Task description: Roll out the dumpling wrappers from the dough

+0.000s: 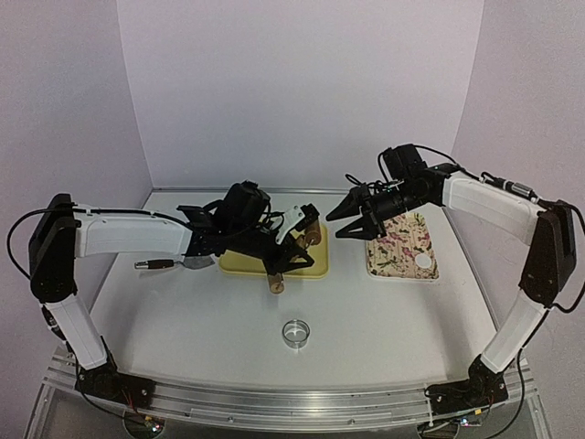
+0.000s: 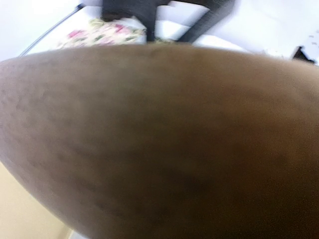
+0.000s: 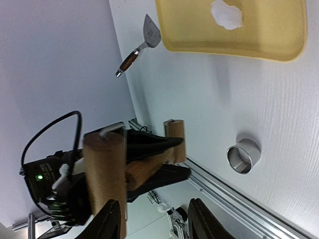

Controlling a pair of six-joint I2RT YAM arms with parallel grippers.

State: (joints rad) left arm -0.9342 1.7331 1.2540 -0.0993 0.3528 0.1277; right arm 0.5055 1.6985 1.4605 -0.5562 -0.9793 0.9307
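Nearest the bases, a ring cutter (image 1: 295, 332) is lying alone on open table (image 1: 183, 320). Beyond it, a rolling pin (image 1: 275, 282) is being pinched by the left gripper (image 1: 285, 251) above the yellow tray's (image 1: 238, 263) near edge. The right gripper (image 1: 335, 225) is being held spread and empty, beside the floral tray (image 1: 393, 261), where one dumpling wrapper (image 1: 423, 262) is lying in the near right corner.

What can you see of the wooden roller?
The roller is plain brown wood: a wide drum at one end, a smaller drum at the other, joined by a wooden handle. The left gripper is clamped on that handle, holding it tilted over the near edge of the yellow tray. Whether it touches the tray cannot be told.
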